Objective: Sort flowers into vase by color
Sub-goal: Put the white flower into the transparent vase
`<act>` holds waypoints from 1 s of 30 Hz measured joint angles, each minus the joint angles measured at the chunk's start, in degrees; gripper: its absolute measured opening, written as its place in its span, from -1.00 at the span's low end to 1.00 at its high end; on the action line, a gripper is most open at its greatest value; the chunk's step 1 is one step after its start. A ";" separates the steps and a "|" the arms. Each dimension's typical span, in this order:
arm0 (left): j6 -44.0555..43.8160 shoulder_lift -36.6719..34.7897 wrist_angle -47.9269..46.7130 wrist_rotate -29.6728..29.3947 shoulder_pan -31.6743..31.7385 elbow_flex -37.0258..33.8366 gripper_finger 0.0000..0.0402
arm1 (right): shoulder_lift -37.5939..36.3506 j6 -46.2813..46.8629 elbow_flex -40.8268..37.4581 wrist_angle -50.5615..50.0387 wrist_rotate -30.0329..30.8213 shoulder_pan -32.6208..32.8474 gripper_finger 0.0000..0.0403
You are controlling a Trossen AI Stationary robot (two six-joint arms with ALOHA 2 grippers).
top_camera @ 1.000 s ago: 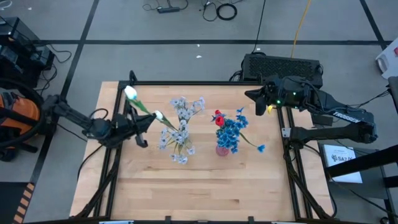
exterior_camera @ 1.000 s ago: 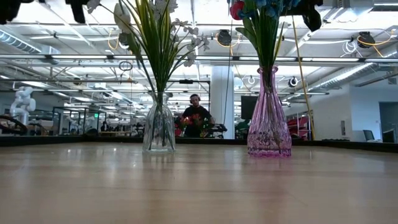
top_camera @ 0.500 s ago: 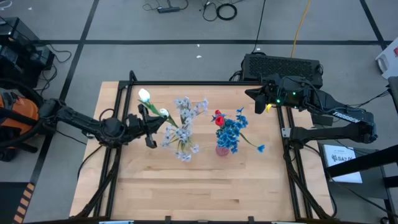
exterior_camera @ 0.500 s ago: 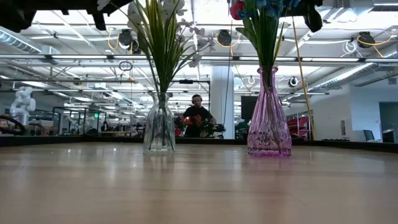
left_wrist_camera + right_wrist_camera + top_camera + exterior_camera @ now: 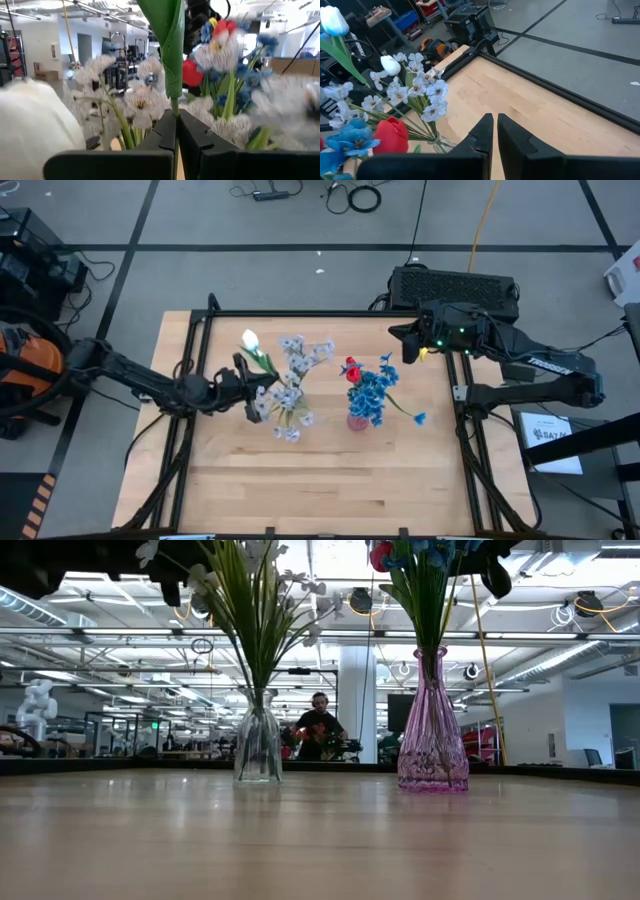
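A clear vase (image 5: 258, 748) of pale lavender-white flowers (image 5: 290, 390) stands left of the table's middle. To its right, a pink vase (image 5: 432, 735) holds blue flowers (image 5: 375, 395) and a red tulip (image 5: 352, 370). My left gripper (image 5: 250, 383) hovers at the clear vase's left, shut on a white tulip spray. One bud (image 5: 249, 338) points to the far edge. A second bud (image 5: 35, 130) is close to the wrist. My right gripper (image 5: 395, 335) hangs shut and empty over the far right of the table. My left gripper pinches the white tulip spray's green stem (image 5: 173, 106) between its two fingers. They reach in about level from the table's left and lie across the stem. The stem and a leaf (image 5: 167, 45) rise above the fingers, clear of the table. The lavender clusters hide its lower end.
A black frame (image 5: 300, 313) runs along the table's edges. The near half of the wooden top (image 5: 330, 480) lies bare. A black box (image 5: 455, 285) sits beyond the far right corner. A person (image 5: 318, 730) is in the room behind the table.
My left gripper has carried the white tulip spray toward the table's right, up to the clear vase, and sunk a little. The spray's top bud has swung from the far left corner to just left of the lavender clusters. The clear vase has shifted slightly.
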 joint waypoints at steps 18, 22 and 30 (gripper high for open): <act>-9.37 12.42 -0.03 -0.55 2.66 0.02 -0.96 | 1.58 -0.28 0.00 2.33 -0.31 0.01 -0.91; -12.94 15.42 -0.06 -0.59 3.42 0.02 -0.95 | 1.61 -0.77 0.00 2.30 -0.35 0.01 -0.91; -13.63 18.50 0.66 -0.58 3.41 0.40 -0.94 | 1.61 -1.70 0.00 2.21 -0.63 -0.01 -0.91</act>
